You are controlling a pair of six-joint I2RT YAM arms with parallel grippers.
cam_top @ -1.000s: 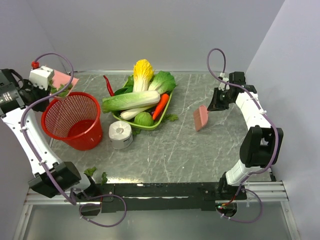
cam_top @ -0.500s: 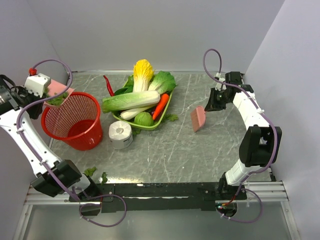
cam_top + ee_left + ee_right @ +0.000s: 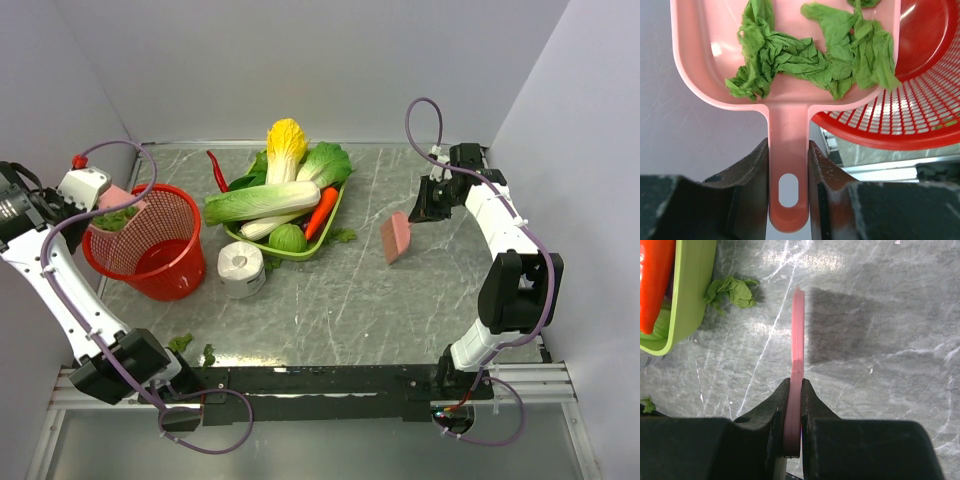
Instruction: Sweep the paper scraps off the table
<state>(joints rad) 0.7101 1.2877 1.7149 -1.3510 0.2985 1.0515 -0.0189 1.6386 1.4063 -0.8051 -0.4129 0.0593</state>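
Collected green paper scraps are shown lying in the pink dustpan, whose flat handle is clamped between the fingers of the left claw. The pan's open lip is held over the rim of the red basket. The right claw is closed tightly on the handle of a thin pink hand brush, which is held edge-on above the grey counter. One loose scrap lies on the counter just beside the green tray, and further scraps are seen at the near edge by the left arm's base. The scraps are judged to be light, soft and crumpled, and likely to cling or drift. They are better pushed with the brush than pinched, and tipped out by tilting the pan from its handle.
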